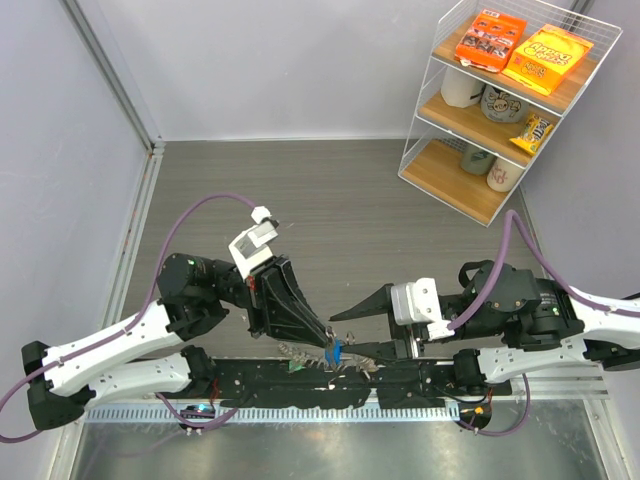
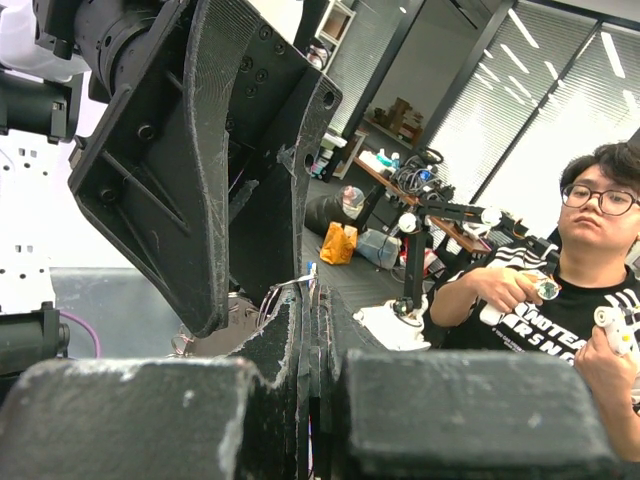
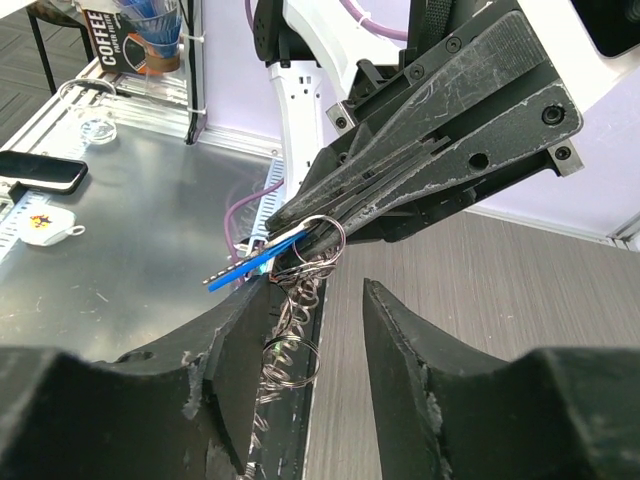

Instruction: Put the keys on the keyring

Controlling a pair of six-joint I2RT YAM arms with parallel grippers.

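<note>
My left gripper [image 1: 332, 347] is shut on a blue-headed key [image 1: 336, 352] near the table's front edge. In the right wrist view, the left gripper [image 3: 285, 222] pinches the blue key [image 3: 245, 266] together with a thin metal keyring [image 3: 325, 235]. A string of linked silvery rings and keys [image 3: 290, 335] hangs below it. My right gripper [image 1: 342, 335] is open, and its fingers [image 3: 235, 345] straddle the hanging string just below the left gripper's tips. In the left wrist view the left jaws are closed, with a bit of blue [image 2: 313, 271] at their tip.
A white wire shelf [image 1: 510, 100] with snack boxes stands at the back right. A black rail [image 1: 330, 388] runs along the front edge, with a metal surface beyond it. A phone [image 3: 40, 170] lies on that surface. A person [image 2: 590, 290] sits beyond the table.
</note>
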